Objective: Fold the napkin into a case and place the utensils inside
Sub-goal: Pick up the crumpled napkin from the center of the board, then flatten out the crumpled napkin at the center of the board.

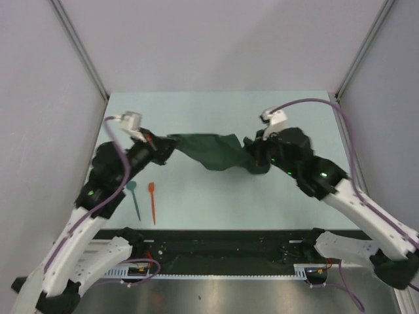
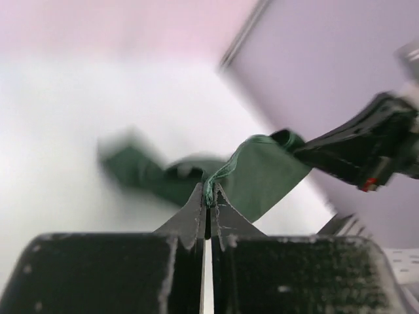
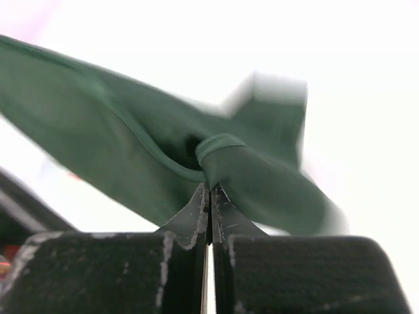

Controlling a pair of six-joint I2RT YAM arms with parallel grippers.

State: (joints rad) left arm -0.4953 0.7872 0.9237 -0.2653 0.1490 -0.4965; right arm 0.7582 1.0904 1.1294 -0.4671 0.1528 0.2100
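Two pinches, one cloth: the left tool [image 1: 156, 145] is clamped fully down on one end of the napkin [image 1: 213, 152], and the right tool [image 1: 254, 149] is clamped just as tight on the opposite end, so the dark green cloth hangs slung between them across the middle of the tabletop [image 1: 216, 216]. In each wrist view the fingertips [image 2: 195, 206] are pressed together with only a thin hem of fabric nipped at the very tips. That looks like an edge or corner grip, chosen so the rest of the cloth falls free and can be spread. It sags and bunches in the middle: not flat, no crease, nothing resembling the case yet. Whether its lowest fold brushes the surface I cannot tell. My read is that the pair hold opposite ends so they can draw the cloth taut and lay it out square before a first fold. Down at the near left of the tabletop the utensils lie side by side, the teal one [image 1: 134, 198] and the orange-red one [image 1: 152, 203], well apart from the napkin, which keeps them from being swept by the cloth. Early in the job, I'd say. The risk: such shallow nips could slip if the arms pull apart too hard.
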